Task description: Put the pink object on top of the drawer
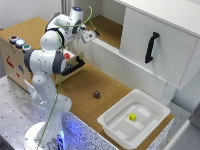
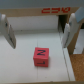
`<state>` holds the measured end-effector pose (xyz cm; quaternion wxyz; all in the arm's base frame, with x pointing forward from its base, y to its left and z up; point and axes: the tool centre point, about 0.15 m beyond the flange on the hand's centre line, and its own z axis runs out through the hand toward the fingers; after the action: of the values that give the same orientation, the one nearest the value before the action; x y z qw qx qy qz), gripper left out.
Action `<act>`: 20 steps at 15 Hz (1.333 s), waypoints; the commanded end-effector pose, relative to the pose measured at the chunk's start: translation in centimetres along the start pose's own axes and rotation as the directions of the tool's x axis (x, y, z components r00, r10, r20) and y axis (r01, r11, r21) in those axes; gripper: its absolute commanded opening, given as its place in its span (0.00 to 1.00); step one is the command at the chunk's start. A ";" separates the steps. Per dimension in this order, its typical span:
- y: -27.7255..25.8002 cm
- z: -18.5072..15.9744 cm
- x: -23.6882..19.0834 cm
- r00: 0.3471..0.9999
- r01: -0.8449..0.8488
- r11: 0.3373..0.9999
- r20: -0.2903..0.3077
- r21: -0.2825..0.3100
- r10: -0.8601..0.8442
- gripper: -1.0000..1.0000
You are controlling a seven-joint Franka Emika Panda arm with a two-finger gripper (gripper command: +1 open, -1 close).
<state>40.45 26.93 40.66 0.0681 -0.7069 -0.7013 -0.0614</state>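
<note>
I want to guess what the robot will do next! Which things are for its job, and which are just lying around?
For the job:
- pink cube
- gripper, open, high above the cube
- white drawer with the black handle

Just lying about:
- dark lump on the cork
- yellow cube in the white tray
- wooden box with buttons

1. My white arm (image 1: pixel 50 55) reaches over the cork-topped desk (image 1: pixel 85 85) toward the white ledge.
2. A dark purplish lump (image 1: pixel 96 94) lies on the cork.
3. A tiny yellow cube (image 1: pixel 132 117) sits inside the white bin (image 1: pixel 116 131).
4. The white drawer (image 1: pixel 155 47) carries a black handle (image 1: pixel 151 46).
</note>
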 end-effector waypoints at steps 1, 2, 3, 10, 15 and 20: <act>1.5 4.2 1.8 1.000 -0.003 0.996 0.019 0.092 0.001 1.00; 1.8 5.0 1.8 1.000 -0.014 0.996 0.027 0.088 0.012 1.00; 2.0 5.6 1.8 0.999 -0.021 0.995 0.028 0.095 0.019 1.00; 4.0 9.4 2.3 0.997 -0.062 0.992 0.045 0.112 0.058 1.00; 3.7 9.2 2.7 0.997 -0.045 0.995 0.072 0.092 0.038 0.00; 1.9 8.6 1.6 0.994 -0.050 0.995 0.099 0.089 0.041 0.00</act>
<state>42.45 30.47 32.21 0.0756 -0.7169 -0.6927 -0.0237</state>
